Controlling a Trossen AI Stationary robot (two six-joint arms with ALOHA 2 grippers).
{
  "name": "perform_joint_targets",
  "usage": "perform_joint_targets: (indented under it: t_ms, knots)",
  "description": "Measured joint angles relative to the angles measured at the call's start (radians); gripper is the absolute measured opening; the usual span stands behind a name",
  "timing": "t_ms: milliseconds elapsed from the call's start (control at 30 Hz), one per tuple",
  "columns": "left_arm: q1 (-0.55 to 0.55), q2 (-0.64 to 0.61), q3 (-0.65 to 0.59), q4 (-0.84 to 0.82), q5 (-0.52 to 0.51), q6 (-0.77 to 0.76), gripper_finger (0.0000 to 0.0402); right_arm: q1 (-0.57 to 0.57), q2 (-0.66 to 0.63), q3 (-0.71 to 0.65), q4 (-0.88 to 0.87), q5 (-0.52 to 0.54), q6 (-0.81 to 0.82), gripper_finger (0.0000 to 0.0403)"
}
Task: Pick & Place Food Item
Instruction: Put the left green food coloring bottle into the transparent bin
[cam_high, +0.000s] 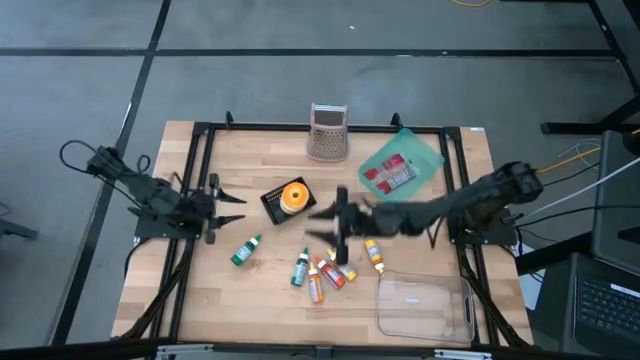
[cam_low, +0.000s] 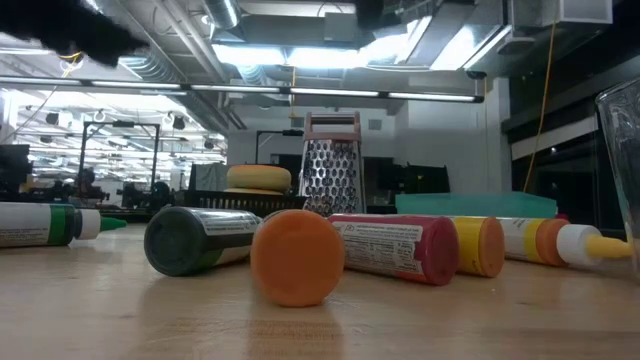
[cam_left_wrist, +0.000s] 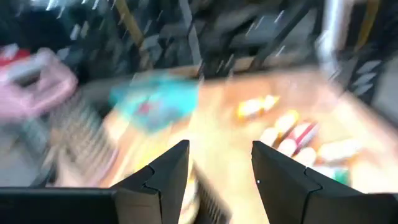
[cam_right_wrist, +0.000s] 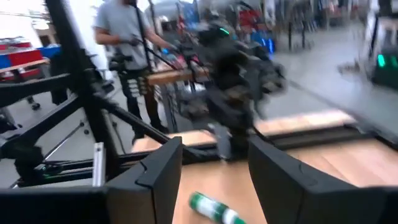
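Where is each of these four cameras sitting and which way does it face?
High: overhead, straight down; both arms, right gripper over the bottles.
Low: table height, across at the grater; no arm.
Left wrist: past open left gripper toward the grater.
Right wrist: past open right gripper toward the left arm.
Shared: the grater, high, low and left wrist.

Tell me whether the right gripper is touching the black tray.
Apart. The high view shows bare wood between the right gripper and the black tray.

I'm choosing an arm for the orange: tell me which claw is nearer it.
Right. The right claw hangs open just beside the orange on its dark tray, while the left claw, also open, waits farther off near the table's left edge.
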Motion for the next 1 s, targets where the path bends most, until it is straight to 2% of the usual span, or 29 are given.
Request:
perform_joint_targets:
  t_ms: [67, 167, 267, 433, 600, 767, 1000]
  knots:
    - [0.0, 0.068, 0.004, 0.024, -0.009, -0.03, 0.0171, 0.044, 0.06, 0.0, 0.106, 0.026, -0.047, 0.0182]
    - [0.0, 0.18, 0.024, 0.006, -0.009, -0.17, 0.0171, 0.073, 0.12, -0.001, 0.2, 0.036, -0.109, 0.0182]
    - [0.001, 0.303, 0.048, -0.011, -0.017, -0.296, 0.0171, 0.076, 0.121, -0.002, 0.219, 0.036, -0.108, 0.0182]
    - [0.023, 0.494, 0.113, -0.013, -0.06, -0.365, 0.0171, 0.074, 0.102, -0.002, 0.218, 0.038, -0.118, 0.0182]
    - [0.028, 0.628, 0.169, -0.125, 0.002, -0.628, 0.0171, 0.074, 0.086, -0.002, 0.218, 0.028, -0.161, 0.0182]
    - [-0.037, 0.736, 0.197, -0.292, 0.005, -0.893, 0.0171, 0.072, 0.068, -0.002, 0.208, 0.028, -0.207, 0.0182]
    - [-0.136, 0.835, 0.286, -0.482, 0.186, -1.12, 0.0171, 0.07, 0.021, -0.001, 0.161, 0.028, -0.252, 0.0182]
